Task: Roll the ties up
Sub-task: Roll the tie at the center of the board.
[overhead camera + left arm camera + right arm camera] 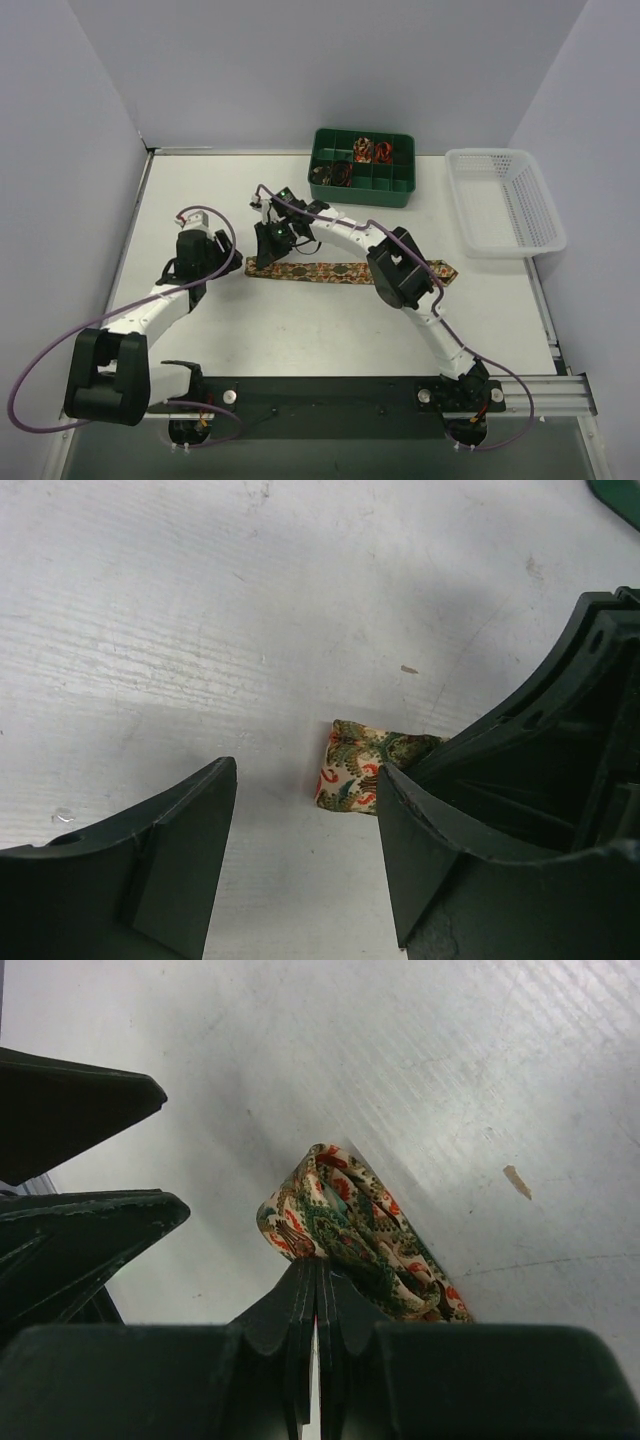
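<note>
Right gripper (268,248) was down on the left end of the tie (335,270), the strip lying flat across the table (300,330), pointed tip to the right; left gripper (222,264) sat just beside that end. Left wrist: its fingers (190,820) stood apart, the tie (355,772) poking in between them. Right wrist: fingers pressed together, clamped on the tie (340,1220) at its first fold, brown-gold cloth with red and green ornament, looped loosely. Best, I'd say, to hold that pinch firm and turn evenly so the coil winds tight and square
</note>
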